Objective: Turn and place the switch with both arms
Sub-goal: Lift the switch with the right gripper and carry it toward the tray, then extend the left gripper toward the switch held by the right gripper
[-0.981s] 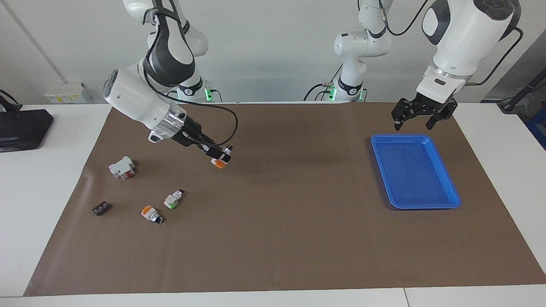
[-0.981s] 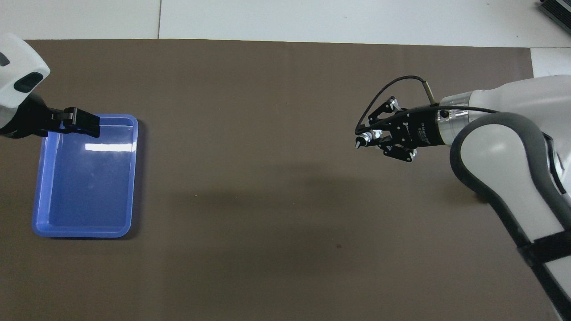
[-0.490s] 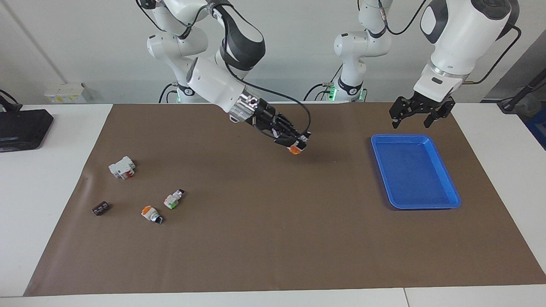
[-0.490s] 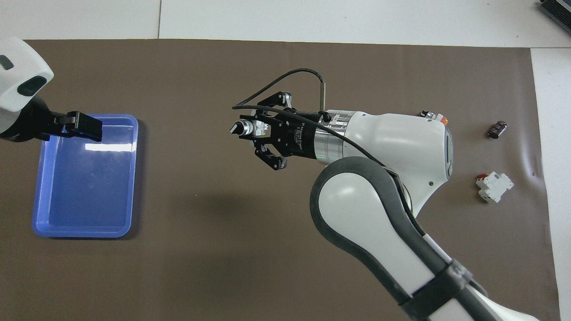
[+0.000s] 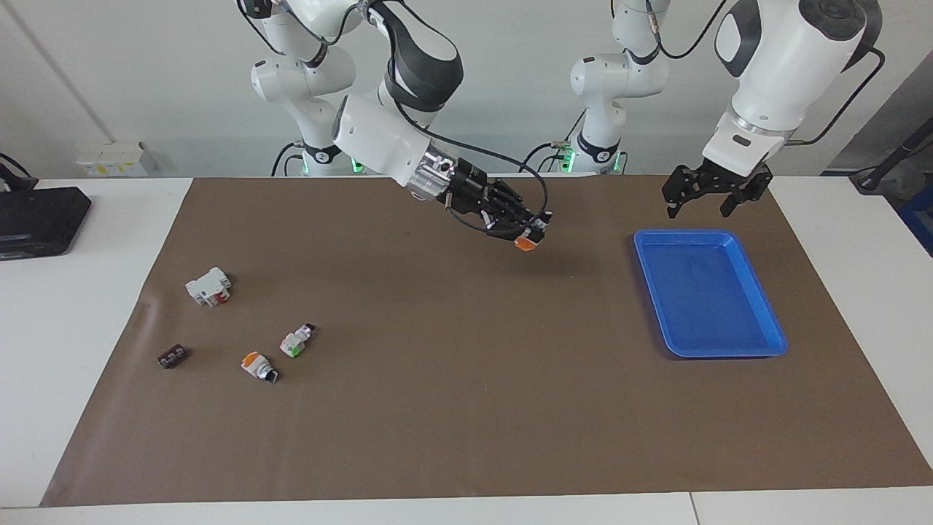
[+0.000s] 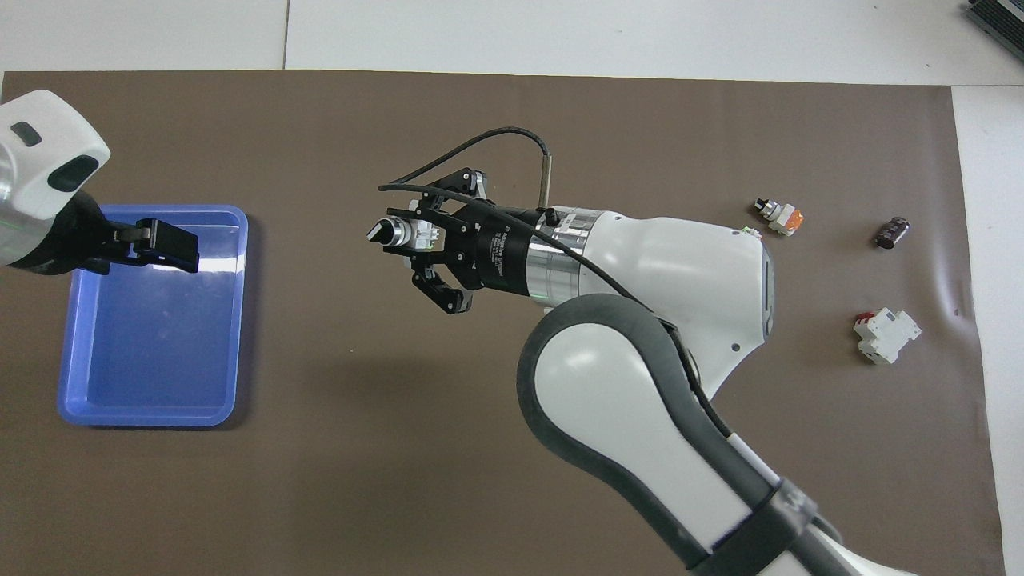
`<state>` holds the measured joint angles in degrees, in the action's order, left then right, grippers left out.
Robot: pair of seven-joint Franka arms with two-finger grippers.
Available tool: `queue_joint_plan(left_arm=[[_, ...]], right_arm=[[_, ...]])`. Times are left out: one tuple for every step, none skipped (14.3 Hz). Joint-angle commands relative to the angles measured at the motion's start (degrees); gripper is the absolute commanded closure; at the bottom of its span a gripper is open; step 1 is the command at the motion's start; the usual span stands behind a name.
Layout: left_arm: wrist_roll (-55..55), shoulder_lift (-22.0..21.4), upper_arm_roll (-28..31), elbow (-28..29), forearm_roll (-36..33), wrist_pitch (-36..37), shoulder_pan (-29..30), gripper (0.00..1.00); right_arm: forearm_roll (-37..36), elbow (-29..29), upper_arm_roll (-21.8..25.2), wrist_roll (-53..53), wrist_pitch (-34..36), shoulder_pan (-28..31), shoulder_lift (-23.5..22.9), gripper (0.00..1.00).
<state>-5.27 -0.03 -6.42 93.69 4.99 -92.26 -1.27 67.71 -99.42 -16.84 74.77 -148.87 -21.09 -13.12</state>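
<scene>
Gripping one switch [image 5: 526,241]: right fingers [image 5: 533,232] | left fingers [image 5: 700,201] spread | one tray [image 5: 758,346]

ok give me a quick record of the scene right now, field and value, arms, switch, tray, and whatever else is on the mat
right gripper: shut on the switch, raised over the mat's middle
switch: orange cap pointing down toward the mat
left gripper: open, over the tray's half away from the robots
blue tray: nothing in it, at left arm's end
brown mat: covers the table
loose parts: two other switches, white breaker, small black part, at right arm's end
</scene>
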Motion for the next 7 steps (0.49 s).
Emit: queue_joint_plan(left_arm=[[-1.06,-1.73,0.53,1.94,8.34,-1.25,0.21,0.15],[-1.06,-1.64,0.53,1.76,10.2,-1.25,0.48,0.15],[-1.06,-1.55,0.53,1.67,12.57,-1.25,0.48,0.13],[-1.06,-1.55,0.7,1.67,15.55,-1.34,0.65,0.05],[-0.88,-1.55,0.79,1.67,18.02,-1.43,1.09,0.04],[-0.36,-1.64,0.7,1.76,20.82,-1.69,2.14,0.07],[0.43,-1.72,0.7,2.11,23.9,-2.13,2.24,0.12]], right_arm=[[0.93,1.24,-0.29,0.38,-2.04,-1.32,-1.82,1.0],[0.67,1.24,-0.29,0.12,-3.0,-1.67,-2.52,1.0],[0.58,1.33,-0.29,0.11,-4.83,-2.55,-3.05,1.0],[0.49,1.33,-0.29,0.11,-5.2,-2.64,-3.05,1.0],[0.49,1.42,-0.29,0.11,-5.2,-2.64,-3.14,1.0],[0.4,1.42,-0.29,0.03,-5.29,-2.73,-3.06,1.0],[0.4,1.42,-0.29,0.03,-5.29,-2.73,-3.05,1.0]])
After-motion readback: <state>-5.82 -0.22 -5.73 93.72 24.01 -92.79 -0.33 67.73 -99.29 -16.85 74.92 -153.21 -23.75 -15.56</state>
